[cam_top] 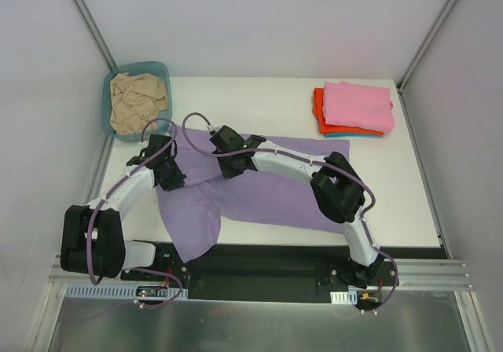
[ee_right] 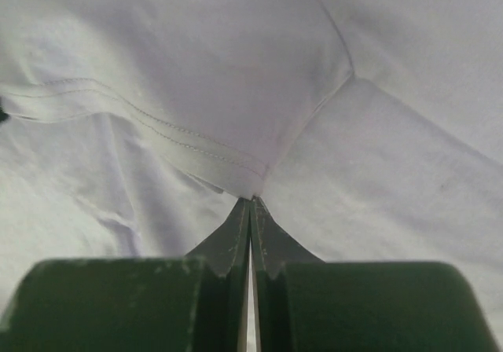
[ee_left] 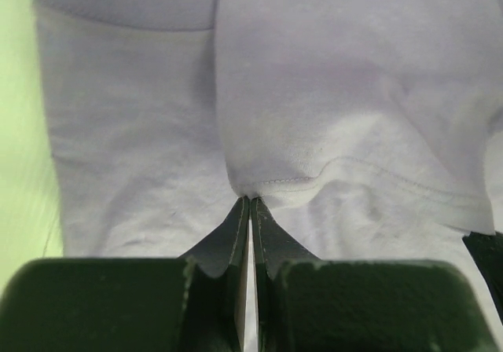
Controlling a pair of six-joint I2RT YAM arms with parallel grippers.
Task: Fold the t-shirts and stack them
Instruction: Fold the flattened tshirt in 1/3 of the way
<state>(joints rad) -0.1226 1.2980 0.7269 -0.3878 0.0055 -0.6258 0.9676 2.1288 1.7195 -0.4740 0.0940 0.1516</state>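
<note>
The lavender-purple t-shirt (cam_top: 259, 191) lies spread across the middle of the table, partly folded over itself. My left gripper (cam_top: 174, 181) is shut on a hemmed edge of it (ee_left: 271, 183) at the shirt's left side. My right gripper (cam_top: 230, 167) is shut on another hemmed corner (ee_right: 251, 188) near the shirt's top middle. Both pinch cloth at the fingertips. A stack of folded shirts sits at the back right: pink (cam_top: 358, 104) on top, orange-red (cam_top: 318, 108) under it, teal (cam_top: 339, 134) at the bottom. A beige shirt (cam_top: 137, 100) lies crumpled in the basin.
The teal plastic basin (cam_top: 160, 69) stands at the back left corner of the white table (cam_top: 259, 100). Metal frame posts rise at both back corners. Part of the purple shirt hangs over the near table edge (cam_top: 192, 242).
</note>
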